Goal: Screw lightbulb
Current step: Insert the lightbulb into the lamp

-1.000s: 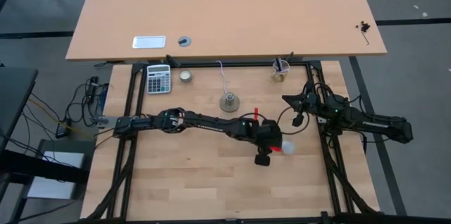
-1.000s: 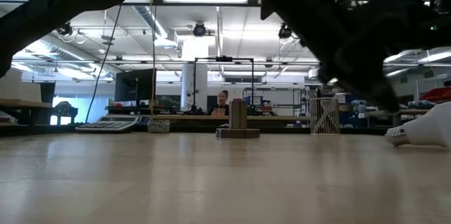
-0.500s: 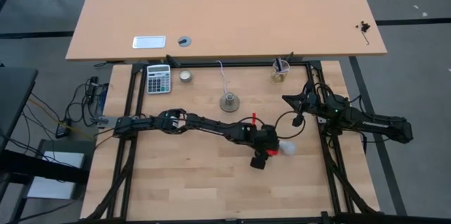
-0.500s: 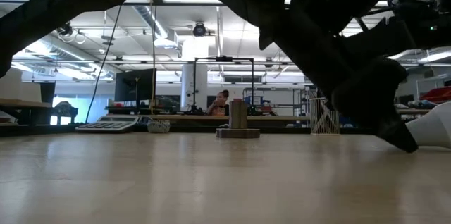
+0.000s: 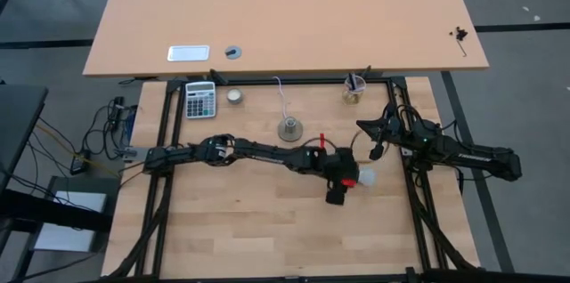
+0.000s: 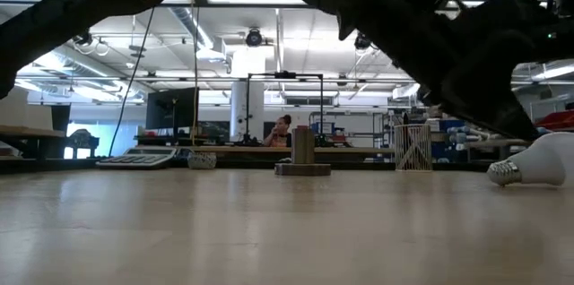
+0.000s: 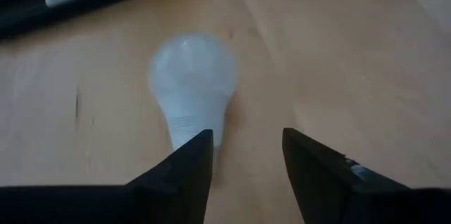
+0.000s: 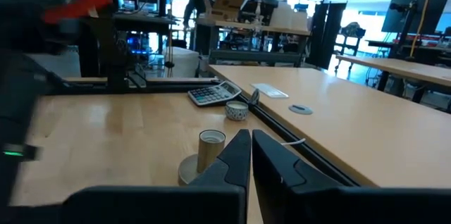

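— What am I looking at on the left side of the pale wooden plank table [image 5: 240,230]?

— I'm seeing a grey desk calculator [image 5: 200,100] lying at the far left corner, with a small flat round pale tin [image 5: 234,96] just beside it. A second, larger light-wood tabletop [image 5: 285,16] is sitting beyond the black frame, carrying a flat white rectangular plate [image 5: 188,52].

— And the middle?

— The round grey metal socket base [image 5: 289,129] is standing upright there, its thin white cord [image 5: 280,90] trailing toward the far edge. My left gripper [image 5: 342,185] is hanging low over the boards right of it, fingers parted to a medium gap and gripping nothing.

— Where's the bulb?

— The small white pear-shaped lightbulb [image 7: 192,83] is lying on its side on the wood, just ahead of those fingers [image 7: 189,164], screw end pointing toward them.

— The right?

— My right gripper [image 5: 375,150] is waiting near the right rail, fingers pressed together, empty. A small glass jar [image 5: 354,90] is sitting at the far right corner.

— The room?

— Behind the table I'm seeing workbenches, ceiling strip lights and a person [image 6: 283,129] standing far off.
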Controlling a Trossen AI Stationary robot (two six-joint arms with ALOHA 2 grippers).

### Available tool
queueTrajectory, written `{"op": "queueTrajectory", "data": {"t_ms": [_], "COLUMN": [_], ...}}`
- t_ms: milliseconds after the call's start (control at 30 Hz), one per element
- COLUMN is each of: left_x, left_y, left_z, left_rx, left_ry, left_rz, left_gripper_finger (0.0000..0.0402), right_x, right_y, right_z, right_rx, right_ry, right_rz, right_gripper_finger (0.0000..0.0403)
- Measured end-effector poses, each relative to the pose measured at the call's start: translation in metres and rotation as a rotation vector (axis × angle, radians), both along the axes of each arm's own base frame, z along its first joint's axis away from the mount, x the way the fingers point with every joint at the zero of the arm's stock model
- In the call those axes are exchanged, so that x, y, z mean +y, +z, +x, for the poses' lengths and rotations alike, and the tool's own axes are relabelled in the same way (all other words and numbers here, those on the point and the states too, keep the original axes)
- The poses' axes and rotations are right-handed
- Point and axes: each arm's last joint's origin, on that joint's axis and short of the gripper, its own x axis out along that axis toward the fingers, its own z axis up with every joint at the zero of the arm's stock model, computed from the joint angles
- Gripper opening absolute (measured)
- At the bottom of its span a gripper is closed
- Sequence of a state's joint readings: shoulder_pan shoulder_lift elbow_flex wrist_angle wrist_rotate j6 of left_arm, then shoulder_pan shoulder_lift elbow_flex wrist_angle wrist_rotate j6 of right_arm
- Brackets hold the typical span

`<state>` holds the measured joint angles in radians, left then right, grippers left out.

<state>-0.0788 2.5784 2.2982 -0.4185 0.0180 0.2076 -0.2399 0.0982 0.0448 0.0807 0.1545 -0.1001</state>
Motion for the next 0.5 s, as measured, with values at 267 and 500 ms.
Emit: {"op": "queueTrajectory", "data": {"t_ms": [267, 500], "left_x": [0.025, 0.029], "left_y": [0.007, 0.004], "left_z": [0.006, 0.006], "left_rx": [-0.068, -0.064], "left_ry": [0.019, 0.011], "left_rz": [-0.186, -0.228], "left_gripper_finger": [0.0179, 0.0204], "right_x": [0.0, 0.0], "right_y": [0.0, 0.0], "right_z": [0.0, 0.0], "right_rx": [0.0, 0.0], "right_ry": [0.0, 0.0], "right_rz": [0.0, 0.0], "right_gripper_finger": [0.0023, 0.0023]}}
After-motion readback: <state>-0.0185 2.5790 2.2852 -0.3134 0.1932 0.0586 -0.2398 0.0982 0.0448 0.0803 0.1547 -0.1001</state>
